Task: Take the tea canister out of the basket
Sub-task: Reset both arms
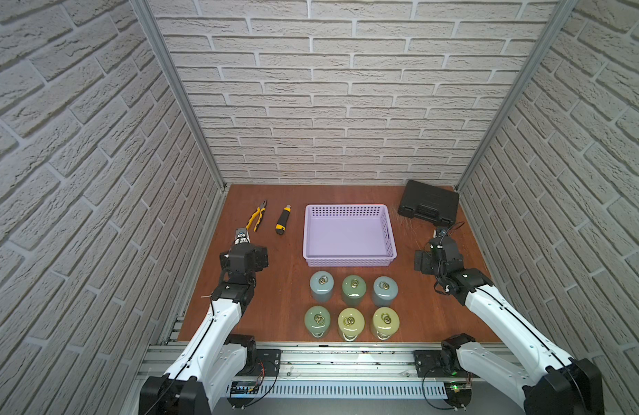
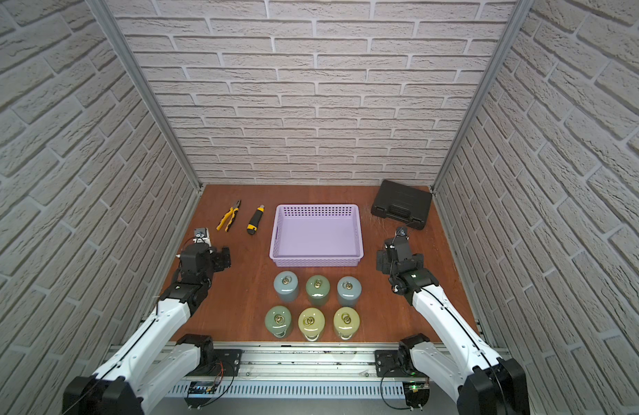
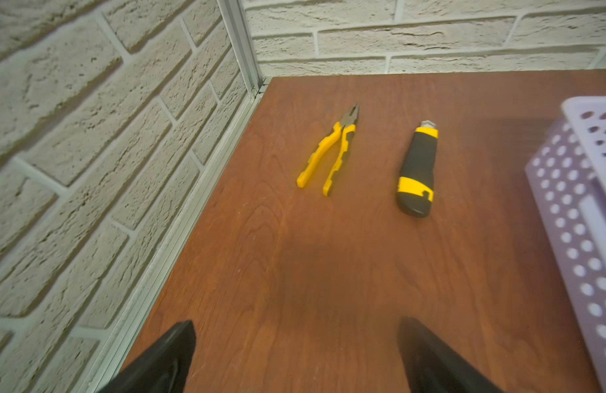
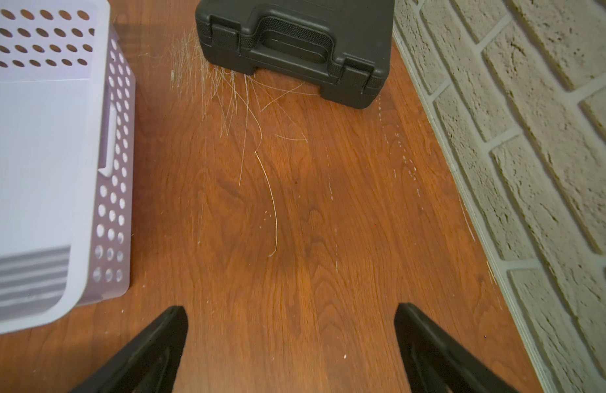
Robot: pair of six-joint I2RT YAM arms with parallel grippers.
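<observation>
Left pincer [image 3: 296, 325], right pincer [image 4: 290, 309] spread wide above table [image 1: 282, 287]; six canisters [image 1: 353, 289] stand just outside basket [image 1: 348, 258].

Both top views: high, from behind the arm bases, tilted down and forward, far off. Near-identical framing with a slight sideways shift; both take in the whole table [image 1: 282, 298], basket [image 1: 348, 261], tea canisters [image 1: 353, 287] and both arms.

Left wrist view: close and low, looking forward past the left gripper [image 3: 294, 323]. Pliers [image 3: 344, 132] and utility knife [image 3: 417, 163] are ahead of it, the basket wall [image 3: 567, 204] to its right.

Right wrist view: close, looking forward past the right gripper [image 4: 291, 306]. The black case [image 4: 294, 44] is ahead, the basket [image 4: 114, 204] to its left.

The wrist views share only the basket, seen from opposite sides.
</observation>
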